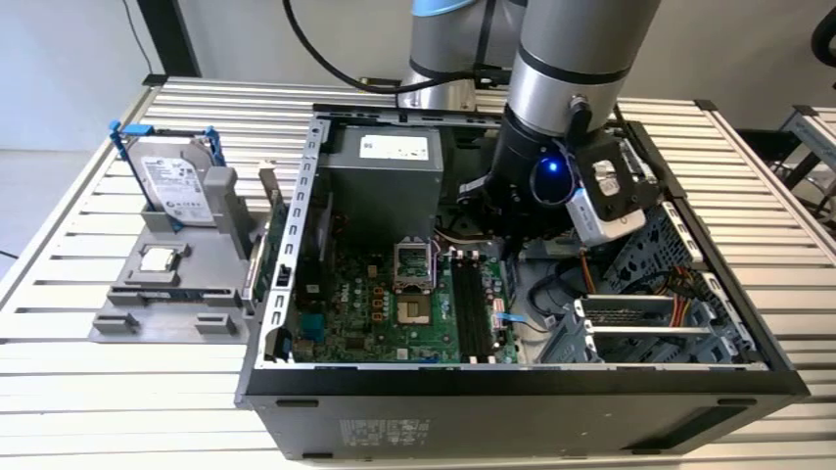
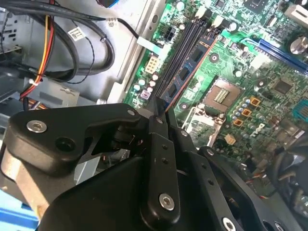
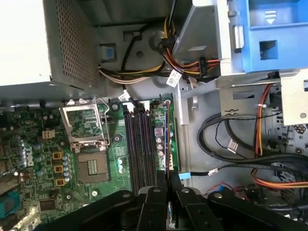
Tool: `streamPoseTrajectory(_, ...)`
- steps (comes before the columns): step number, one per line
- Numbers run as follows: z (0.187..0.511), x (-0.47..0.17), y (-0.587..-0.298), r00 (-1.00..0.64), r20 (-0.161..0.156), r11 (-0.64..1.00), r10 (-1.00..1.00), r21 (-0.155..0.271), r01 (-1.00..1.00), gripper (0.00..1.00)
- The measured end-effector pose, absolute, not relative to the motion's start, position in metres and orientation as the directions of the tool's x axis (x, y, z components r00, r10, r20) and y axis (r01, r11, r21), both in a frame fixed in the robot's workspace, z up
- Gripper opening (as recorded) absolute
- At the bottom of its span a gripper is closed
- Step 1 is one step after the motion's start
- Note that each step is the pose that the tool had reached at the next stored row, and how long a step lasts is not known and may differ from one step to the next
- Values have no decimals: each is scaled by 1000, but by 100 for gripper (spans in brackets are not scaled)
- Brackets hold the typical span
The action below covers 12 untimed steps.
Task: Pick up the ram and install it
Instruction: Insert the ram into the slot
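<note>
**Q:** Between the pads of the end effector [image 3: 167,186], what is held, and how far along is the work?

**A:** The end effector is clenched on the ram [image 3: 167,144], which the first wrist view shows edge-on as a thin dark strip running out from the fingertips. Well off to the exterior view's left of the end effector, the hard drive [image 1: 176,181] stands in its grey holder [image 1: 170,294] on the tabletop [image 1: 78,392]. Nearer, inside the computer case [image 1: 523,392], lies the open processor socket [image 3: 89,166]. The memory slots [image 3: 139,144] are just beside that and off to one side of the ram. Picking up is judged done. Installation is judged under way, with the stick lined up along the slots.

**Q:** What is hard to make out?

**A:** The ram's lower edge cannot be made out clearly, so how high it hovers cannot be told. The slot latches are too small to read. In the exterior view the arm's wrist [image 1: 549,176] covers the contact area.
</note>
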<state>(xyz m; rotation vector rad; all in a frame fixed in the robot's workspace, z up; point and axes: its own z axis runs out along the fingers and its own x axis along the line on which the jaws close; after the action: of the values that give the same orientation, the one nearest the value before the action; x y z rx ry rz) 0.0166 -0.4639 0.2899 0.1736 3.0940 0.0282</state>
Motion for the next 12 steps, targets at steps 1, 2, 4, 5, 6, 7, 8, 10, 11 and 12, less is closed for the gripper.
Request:
streamPoseTrajectory(1,288,16,-464,-994,-43,995,100,21,99,0)
streamPoseTrajectory(2,286,16,-464,-995,-45,996,86,21,85,0)
streamPoseTrajectory(4,283,16,-464,-997,-49,998,57,21,56,0)
streamPoseTrajectory(5,281,16,-464,-998,-50,999,44,21,43,0)
streamPoseTrajectory(6,279,16,-464,-998,-53,999,31,21,30,0)
streamPoseTrajectory(7,275,15,-463,-998,-59,1000,6,21,5,0)
streamPoseTrajectory(8,273,14,-463,-998,-60,1000,3,21,2,0)
streamPoseTrajectory(10,269,13,-461,-998,-62,1000,-1,21,-2,0)
streamPoseTrajectory(11,268,13,-460,-998,-62,1000,-3,21,-4,0)
streamPoseTrajectory(12,266,12,-460,-998,-64,1000,-5,21,-7,0)
